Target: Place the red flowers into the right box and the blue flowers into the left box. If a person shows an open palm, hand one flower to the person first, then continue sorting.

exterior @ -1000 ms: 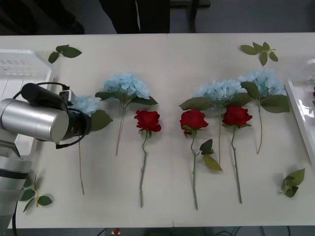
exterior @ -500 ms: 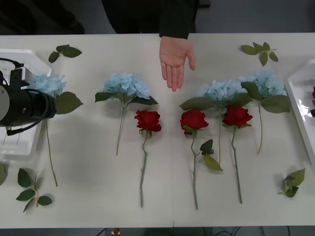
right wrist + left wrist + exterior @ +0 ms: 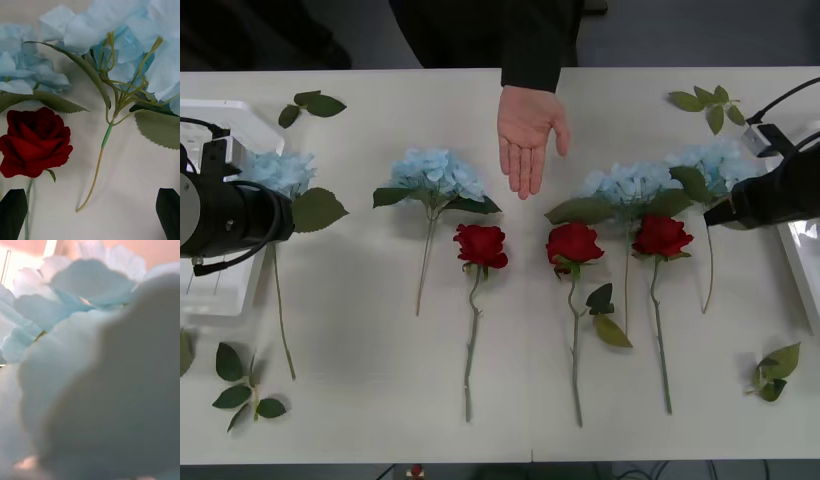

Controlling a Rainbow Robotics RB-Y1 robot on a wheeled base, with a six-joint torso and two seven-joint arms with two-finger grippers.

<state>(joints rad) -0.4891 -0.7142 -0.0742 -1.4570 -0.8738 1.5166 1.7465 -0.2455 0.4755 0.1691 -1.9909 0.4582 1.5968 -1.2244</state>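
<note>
1. Looking down in the front view, a long white table (image 3: 510, 420) spans the scene, with a dark floor beyond its far edge. A person (image 3: 490, 30) in dark clothing stands at the far side and holds an open hand (image 3: 528, 135), palm up, over the table's far middle. On the table lie three red flowers (image 3: 572, 245) in a row at the middle, each stem pointing to the near edge, and three blue flowers (image 3: 438, 176) just beyond them; loose leaf sprigs (image 3: 708, 103) lie at the corners. The left box (image 3: 210, 125) sits at the far left; a fourth blue flower (image 3: 275, 170) hangs at its right rim, its stem trailing to the near side, with the left gripper (image 3: 230, 165) at its head. Whether those fingers are closed on it I cannot tell. The right box (image 3: 795, 245) shows at the right edge; its contents are too cut off to tell. The right gripper (image 3: 720, 215) hovers by the rightmost blue flower.

2. In the right wrist view, the right gripper (image 3: 90, 213) has its black fingers (image 3: 169, 210) spread wide apart, empty, above bare table, with a blue flower's stem (image 3: 100, 157) between them and a red rose (image 3: 34, 148) beside it.

3. In the left wrist view, blurred pale-blue petals (image 3: 90, 363) press close to the lens.
</note>
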